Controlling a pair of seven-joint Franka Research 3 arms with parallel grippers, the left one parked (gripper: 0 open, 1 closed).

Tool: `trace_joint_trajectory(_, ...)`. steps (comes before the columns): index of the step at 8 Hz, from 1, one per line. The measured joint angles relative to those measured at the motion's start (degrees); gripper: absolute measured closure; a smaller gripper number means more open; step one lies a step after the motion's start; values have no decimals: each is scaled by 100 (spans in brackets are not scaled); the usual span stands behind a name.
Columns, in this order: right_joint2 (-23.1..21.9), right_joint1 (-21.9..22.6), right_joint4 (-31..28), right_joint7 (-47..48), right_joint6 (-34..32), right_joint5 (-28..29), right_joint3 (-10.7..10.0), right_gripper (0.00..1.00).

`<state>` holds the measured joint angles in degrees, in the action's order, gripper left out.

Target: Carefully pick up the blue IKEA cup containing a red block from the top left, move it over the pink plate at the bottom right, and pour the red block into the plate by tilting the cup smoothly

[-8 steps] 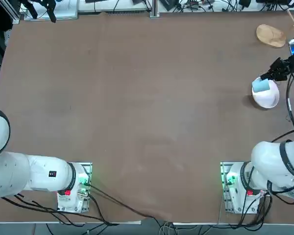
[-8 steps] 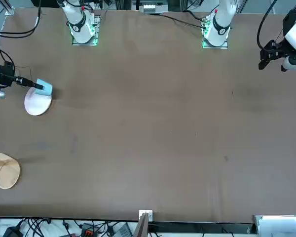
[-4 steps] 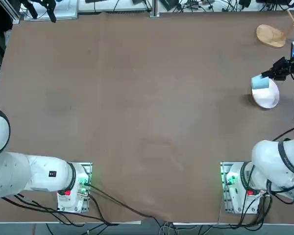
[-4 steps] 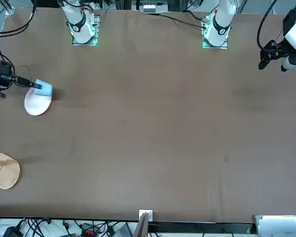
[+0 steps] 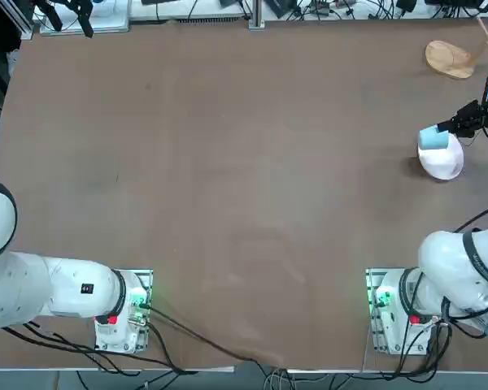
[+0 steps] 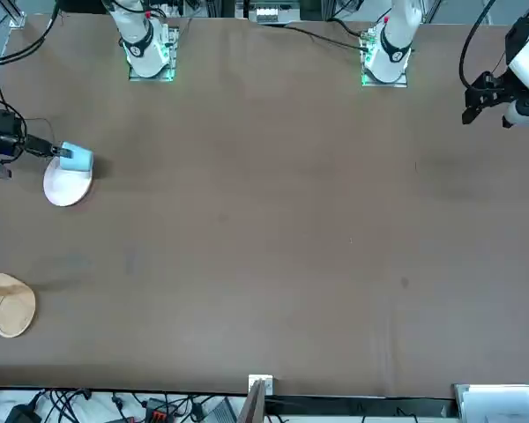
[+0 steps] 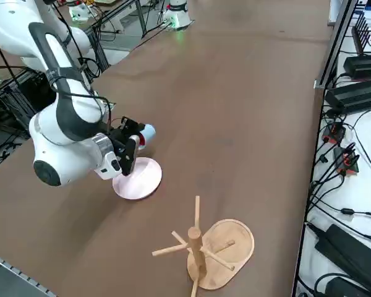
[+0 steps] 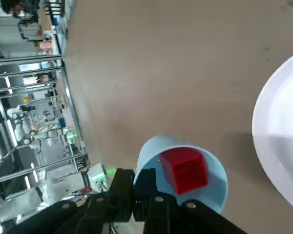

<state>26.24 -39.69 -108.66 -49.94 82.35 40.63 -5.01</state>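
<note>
My right gripper (image 5: pixel 449 127) is shut on the rim of the blue IKEA cup (image 5: pixel 433 137). It holds the cup tipped well over on its side, above the far edge of the pink plate (image 5: pixel 442 161). In the wrist view the red block (image 8: pixel 184 169) still lies inside the cup (image 8: pixel 149 148), near its mouth, with the plate (image 8: pixel 278 141) beside it. The front view shows the cup (image 6: pixel 76 159) above the plate (image 6: pixel 68 183), with the gripper (image 6: pixel 57 152) reaching in from the table's side. From the right side the cup (image 7: pixel 146 134) hangs over the plate (image 7: pixel 137 178).
A tan wooden oval dish (image 5: pixel 449 58) with a pegged post (image 7: pixel 195 238) stands at the far right corner, beyond the plate. The table's right edge runs close by the plate. The brown tabletop (image 5: pixel 228 162) stretches away to the left.
The wrist has turned a little in place and the cup has tipped further onto its side. It stays over the plate, still gripped.
</note>
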Motion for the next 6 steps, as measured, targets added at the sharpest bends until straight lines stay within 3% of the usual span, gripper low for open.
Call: trace_joint_trajectory(6,737,-247,439,-823,-503,227,1,97)
